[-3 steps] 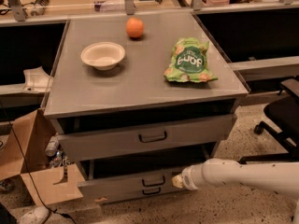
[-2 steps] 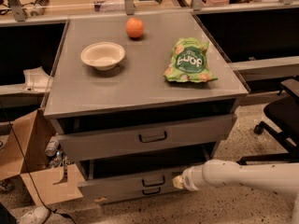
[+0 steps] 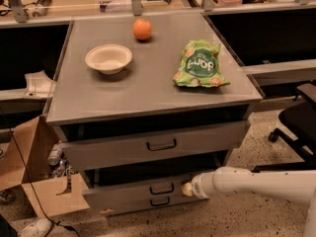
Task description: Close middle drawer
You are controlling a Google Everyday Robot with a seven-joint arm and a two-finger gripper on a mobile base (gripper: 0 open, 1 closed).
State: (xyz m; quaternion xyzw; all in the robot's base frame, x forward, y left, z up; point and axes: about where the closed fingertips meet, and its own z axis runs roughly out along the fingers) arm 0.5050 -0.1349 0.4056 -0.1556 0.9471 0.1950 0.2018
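The grey cabinet (image 3: 148,95) has three drawers. The middle drawer (image 3: 128,194) stands a little way out, with a dark gap above its low front panel and its small dark bar handle (image 3: 162,188) at the centre. My gripper (image 3: 187,189), at the end of the white arm (image 3: 247,184), comes in from the right and rests against that front panel just right of the handle. The taller top drawer (image 3: 158,143) also stands slightly out. The lowest drawer's handle (image 3: 159,201) shows just below.
On the cabinet top are a white bowl (image 3: 108,58), an orange (image 3: 142,29) and a green chip bag (image 3: 199,64). A cardboard box (image 3: 34,172) and clutter sit on the floor at the left. A black office chair (image 3: 298,117) stands at the right.
The middle drawer has slid a little inward with my gripper against its front. The lowest drawer's handle now shows beneath it.
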